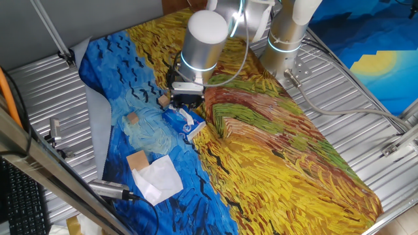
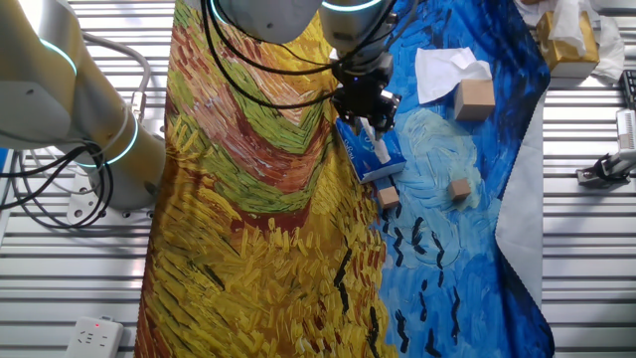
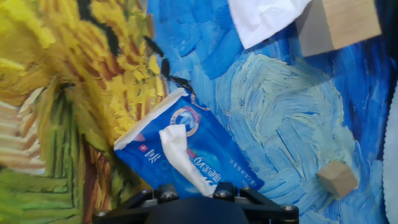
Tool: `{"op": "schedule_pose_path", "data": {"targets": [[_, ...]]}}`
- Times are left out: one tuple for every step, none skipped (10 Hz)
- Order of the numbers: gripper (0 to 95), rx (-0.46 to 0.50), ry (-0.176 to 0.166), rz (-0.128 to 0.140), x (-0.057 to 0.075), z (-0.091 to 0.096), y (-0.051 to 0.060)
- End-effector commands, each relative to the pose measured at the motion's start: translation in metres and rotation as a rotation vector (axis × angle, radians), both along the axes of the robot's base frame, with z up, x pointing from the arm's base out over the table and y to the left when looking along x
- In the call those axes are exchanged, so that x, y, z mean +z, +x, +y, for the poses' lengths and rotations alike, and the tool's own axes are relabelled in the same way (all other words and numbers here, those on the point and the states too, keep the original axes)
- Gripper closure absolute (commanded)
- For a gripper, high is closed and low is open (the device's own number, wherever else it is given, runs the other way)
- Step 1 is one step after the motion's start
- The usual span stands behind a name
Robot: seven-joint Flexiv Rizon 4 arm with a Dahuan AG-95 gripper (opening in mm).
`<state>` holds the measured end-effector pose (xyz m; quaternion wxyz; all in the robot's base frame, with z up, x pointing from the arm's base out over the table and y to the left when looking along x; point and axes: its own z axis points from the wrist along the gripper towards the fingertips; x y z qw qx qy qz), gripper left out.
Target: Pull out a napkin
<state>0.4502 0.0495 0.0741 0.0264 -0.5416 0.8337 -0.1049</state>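
Note:
A small blue tissue pack (image 1: 177,121) lies on the painted cloth, also in the other fixed view (image 2: 379,165) and the hand view (image 3: 219,148). A creased white napkin (image 3: 179,151) rises out of its slot as a narrow strip toward my hand; it also shows in both fixed views (image 1: 189,118) (image 2: 374,136). My gripper (image 1: 185,106) (image 2: 369,121) hangs right above the pack, partly open at the top of the napkin strip. In the hand view the gripper (image 3: 200,186) shows only as a dark body at the bottom edge, and the strip's upper end is hidden under it.
A smooth white square sheet (image 1: 157,179) (image 2: 442,70) (image 3: 261,18) lies beside a larger tan block (image 1: 137,160) (image 2: 475,97) (image 3: 339,22). Two small wooden cubes (image 2: 459,189) (image 2: 388,197) sit near the pack. Metal slats surround the cloth (image 1: 274,156).

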Motion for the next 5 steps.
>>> {"op": "schedule_pose_path", "data": {"targets": [[95.0, -0.026, 0.002, 0.018, 0.0015, 0.0007, -0.0011], [95.0, -0.031, -0.001, 0.020, 0.0015, 0.0007, -0.0011], [95.0, -0.031, -0.003, 0.020, 0.0015, 0.0007, -0.0011], [95.0, -0.033, -0.006, 0.021, 0.0015, 0.0007, -0.0011], [95.0, -0.038, -0.007, 0.022, 0.0017, 0.0007, -0.0011]]}}
